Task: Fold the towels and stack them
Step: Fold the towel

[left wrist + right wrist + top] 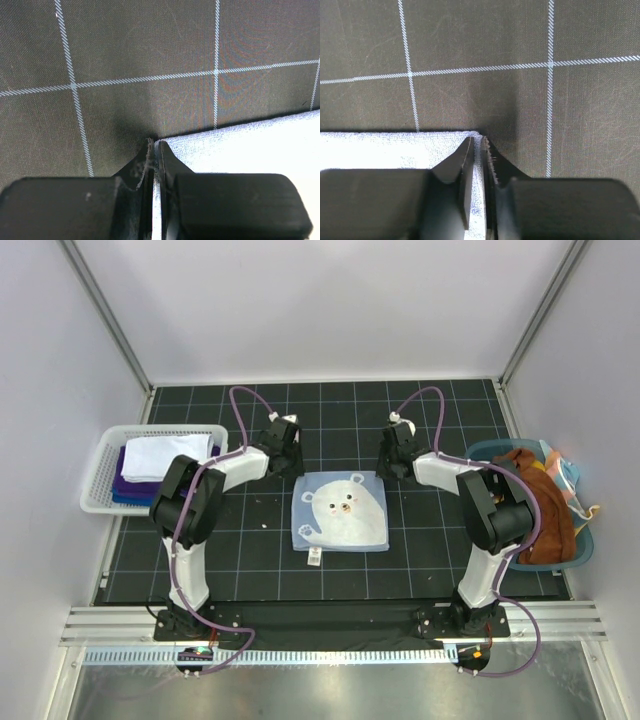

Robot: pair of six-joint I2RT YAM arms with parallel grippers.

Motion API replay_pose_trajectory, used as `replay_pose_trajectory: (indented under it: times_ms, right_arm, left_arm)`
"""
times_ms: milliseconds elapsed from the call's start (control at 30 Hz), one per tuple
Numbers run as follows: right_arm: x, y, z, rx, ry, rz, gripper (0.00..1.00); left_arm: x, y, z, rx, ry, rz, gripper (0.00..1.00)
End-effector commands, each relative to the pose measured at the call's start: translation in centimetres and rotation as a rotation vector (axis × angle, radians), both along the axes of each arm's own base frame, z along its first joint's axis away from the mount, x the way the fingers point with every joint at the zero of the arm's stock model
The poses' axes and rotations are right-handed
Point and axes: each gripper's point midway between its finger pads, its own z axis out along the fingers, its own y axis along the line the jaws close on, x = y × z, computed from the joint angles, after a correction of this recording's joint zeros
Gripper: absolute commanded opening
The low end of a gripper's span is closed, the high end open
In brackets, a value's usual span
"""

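Two far corners of the towel [342,512] are being pinched: your left gripper [153,146] is clamping the left one, your right gripper [478,141] the right one. It is lying flat mid-mat [250,540].

Right gripper [479,141] low over dark mat [470,50], two black fingers [452,167] filling bottom of view. Fingertips nearly together, thin sliver of pale cloth pinched between them. Towel [380,147] pale, nubby weave, lying flat at left; far edge straight, corner right at fingertips. Mat crossed by thin white grid lines: one horizontal, two vertical. Soft shadow on mat just beyond fingertips.
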Motion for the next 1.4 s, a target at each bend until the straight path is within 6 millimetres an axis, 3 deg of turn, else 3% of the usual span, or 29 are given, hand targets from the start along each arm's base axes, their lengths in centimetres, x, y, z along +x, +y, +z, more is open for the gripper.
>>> replay_pose_trajectory:
  times_ms: [0, 267, 500, 667, 733, 1000, 1067, 1100, 1133, 1200, 1367]
  right_arm:
    - [-1.5, -1.2, -2.8, -0.049, 0.099, -0.013, 0.16]
    - [-0.3, -0.9, -1.0, -0.017, 0.036, -0.027, 0.03]
    - [1.2, -0.8, 3.1, 0.01, -0.085, -0.038, 0.02]
    - [1.2, -0.8, 5.4, 0.029, -0.143, -0.035, 0.02]
    - [0.8, -0.8, 6.6, 0.048, -0.17, -0.03, 0.02]
    - [-2.2, -0.2, 8.7, 0.137, -0.212, 0.012, 0.02]
    - [-3.5, 0.1, 8.1, 0.145, -0.194, 0.029, 0.02]
    - [-3.9, 0.3, 8.8, 0.158, -0.209, 0.036, 0.02]
    - [-4.7, 0.7, 8.2, 0.156, -0.193, 0.051, 0.02]
    - [-5.6, 0.8, 8.5, 0.149, -0.199, 0.056, 0.02]
    - [-8.4, 1.8, 7.5, 0.137, -0.18, 0.083, 0.02]
  left_arm:
    - [0.1, 0.5, -0.6, 0.031, 0.023, 0.007, 0.0]
    - [2.2, -0.1, 3.1, -0.016, -0.078, 0.014, 0.0]
    - [3.9, -0.5, 7.9, -0.078, -0.212, 0.006, 0.0]
    - [3.4, -0.1, 9.8, -0.091, -0.259, 0.0, 0.0]
    - [3.2, 0.1, 10.8, -0.105, -0.282, 0.004, 0.0]
    - [0.3, 0.3, 11.0, -0.169, -0.27, -0.012, 0.0]
    - [-0.6, 0.8, 10.0, -0.164, -0.25, -0.008, 0.0]
    - [-0.9, 0.9, 10.5, -0.171, -0.258, -0.005, 0.0]
    - [-1.6, 1.2, 9.8, -0.165, -0.243, -0.004, 0.0]
    - [-2.2, 1.3, 10.4, -0.177, -0.255, -0.007, 0.0]
    - [-4.4, 2.1, 9.6, -0.178, -0.234, -0.014, 0.0]
